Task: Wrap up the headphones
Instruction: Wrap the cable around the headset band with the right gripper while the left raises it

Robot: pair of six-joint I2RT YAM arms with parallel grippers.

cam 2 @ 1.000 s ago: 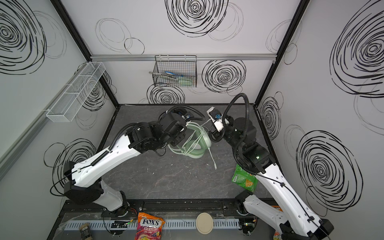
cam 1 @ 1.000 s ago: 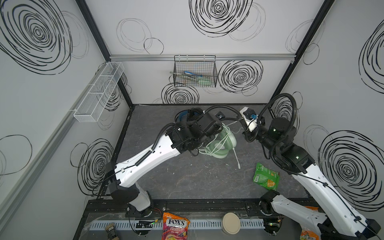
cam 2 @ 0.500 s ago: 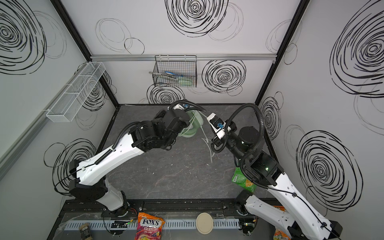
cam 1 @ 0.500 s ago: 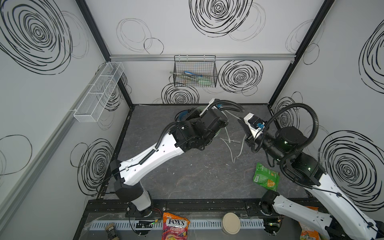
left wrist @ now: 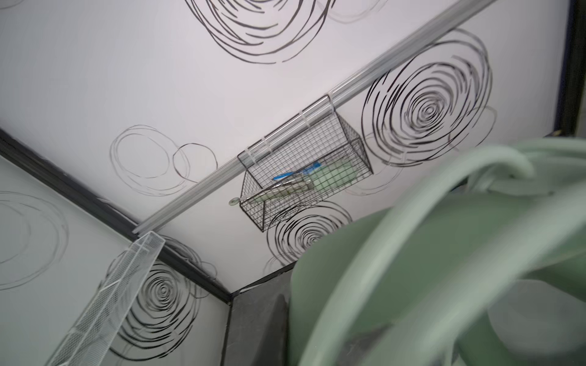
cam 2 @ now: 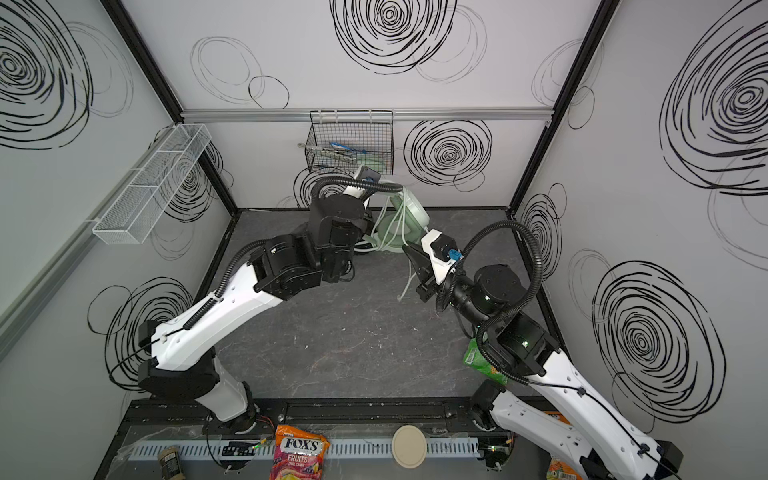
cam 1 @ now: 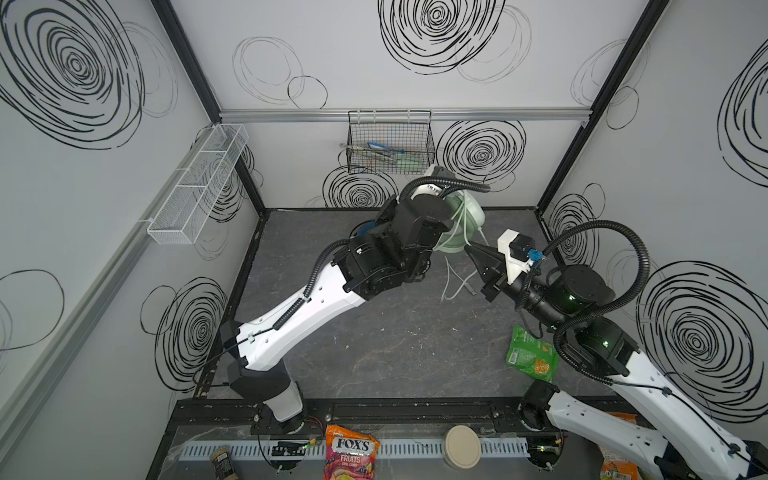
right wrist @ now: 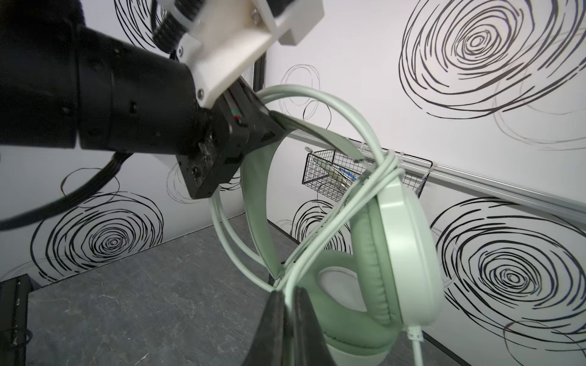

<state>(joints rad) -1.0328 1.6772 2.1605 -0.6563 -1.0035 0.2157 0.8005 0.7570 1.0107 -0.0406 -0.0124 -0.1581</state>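
Observation:
The mint-green headphones (cam 1: 465,216) (cam 2: 415,216) hang in the air near the back wall. My left gripper (right wrist: 277,125) is shut on their headband (right wrist: 260,202), which fills the left wrist view as a blurred green band (left wrist: 444,253). The pale cable (right wrist: 348,202) loops several times round the headband and one ear cup (right wrist: 399,253). My right gripper (right wrist: 288,296) (cam 1: 469,249) (cam 2: 405,248) is shut on that cable just below the cups. The cable's loose end (cam 1: 451,284) trails to the floor. A blue and black patch (cam 1: 366,227) shows behind my left arm.
A wire basket (cam 1: 390,145) hangs on the back wall just behind the lifted headset. A white mesh shelf (cam 1: 199,183) is on the left wall. A green snack bag (cam 1: 532,353) lies by my right arm. A FOX'S bag (cam 1: 351,453) and round lid (cam 1: 462,446) sit at the front rail.
My left gripper has lifted the mint-green headset off the floor and up toward the back wall. My right arm has drawn back, still pinching the cable.

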